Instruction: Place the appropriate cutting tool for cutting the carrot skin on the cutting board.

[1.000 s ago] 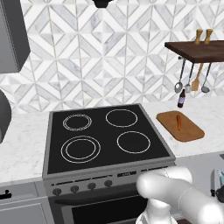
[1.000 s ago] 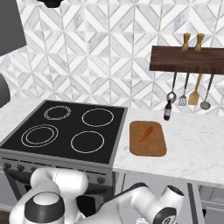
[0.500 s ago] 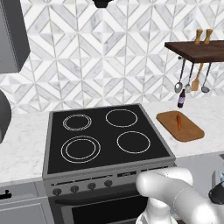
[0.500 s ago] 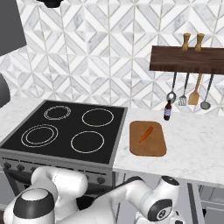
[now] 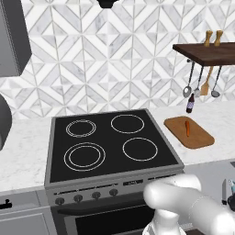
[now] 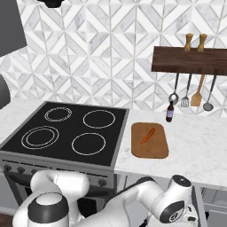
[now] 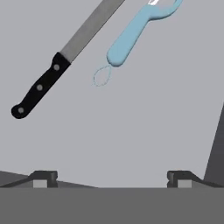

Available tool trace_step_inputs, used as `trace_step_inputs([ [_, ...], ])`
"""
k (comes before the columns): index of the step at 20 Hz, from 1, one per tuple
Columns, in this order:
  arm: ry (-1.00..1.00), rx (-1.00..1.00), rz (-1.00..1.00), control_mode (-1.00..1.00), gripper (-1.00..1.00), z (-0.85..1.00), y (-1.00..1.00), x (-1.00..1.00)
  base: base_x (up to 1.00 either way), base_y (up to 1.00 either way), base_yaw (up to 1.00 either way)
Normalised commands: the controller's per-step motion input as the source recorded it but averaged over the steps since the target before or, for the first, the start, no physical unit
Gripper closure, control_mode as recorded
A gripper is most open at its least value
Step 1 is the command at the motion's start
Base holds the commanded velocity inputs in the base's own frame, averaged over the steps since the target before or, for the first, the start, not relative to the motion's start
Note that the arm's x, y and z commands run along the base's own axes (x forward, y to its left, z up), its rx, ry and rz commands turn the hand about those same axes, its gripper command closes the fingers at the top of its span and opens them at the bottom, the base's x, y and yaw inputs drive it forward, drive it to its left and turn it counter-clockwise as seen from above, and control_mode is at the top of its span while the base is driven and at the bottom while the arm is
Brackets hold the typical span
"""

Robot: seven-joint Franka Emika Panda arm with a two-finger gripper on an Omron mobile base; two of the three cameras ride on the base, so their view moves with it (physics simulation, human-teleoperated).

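**Open hand over a knife and a peeler; carrot lies on the board**

In the hand view, the hand [image 7: 111, 177] is open: its two dark fingertips [image 7: 43, 176] stand far apart at the bottom, with nothing between them. Beyond them is a plain grey surface. On it lies a knife [image 7: 61, 59] with a black riveted handle and a grey blade that runs out of the top edge. Just beside it lies a light blue peeler [image 7: 135, 30], its handle slanting the same way, its head cut off by the top edge, and a thin loop hanging from the handle's end. The two tools lie close together but apart. The hand touches neither.

In the base views, the cutting board [image 5: 198, 139] [image 6: 153, 148] lies on the white marble desk [image 6: 199, 146] just right of the black stove [image 5: 108, 142] [image 6: 66, 135]. The carrot [image 5: 187, 128] [image 6: 148, 135] rests on the board, toward its back half. A small dark bottle [image 5: 190, 103] [image 6: 170, 112] stands on the desk behind the board, near the wall. Above it a dark wooden shelf [image 5: 206, 51] [image 6: 190, 60] carries two wooden mills [image 6: 195, 42], and utensils [image 5: 202, 85] [image 6: 190, 95] hang below it. The white arm [image 5: 193, 206] [image 6: 146, 204] bends low in front of the stove.
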Motion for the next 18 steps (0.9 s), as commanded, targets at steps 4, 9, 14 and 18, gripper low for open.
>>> trace_step_inputs([
  [4, 0.01, 0.00, -0.06, -1.00, -1.00, 0.24, -0.18, 0.72, 0.00, 0.00, 0.00],
  [9, 0.02, 0.00, -0.30, -1.00, -1.00, 0.04, 0.08, 0.26, 0.00, 0.00, 0.00],
  [14, 0.00, -0.01, -0.33, -1.00, -1.00, -0.09, 0.02, 0.02, 0.00, 0.00, 0.00],
  [18, 0.00, -0.09, -0.33, -1.00, -1.00, -0.16, 0.18, 0.34, 0.00, 0.00, 0.00],
])
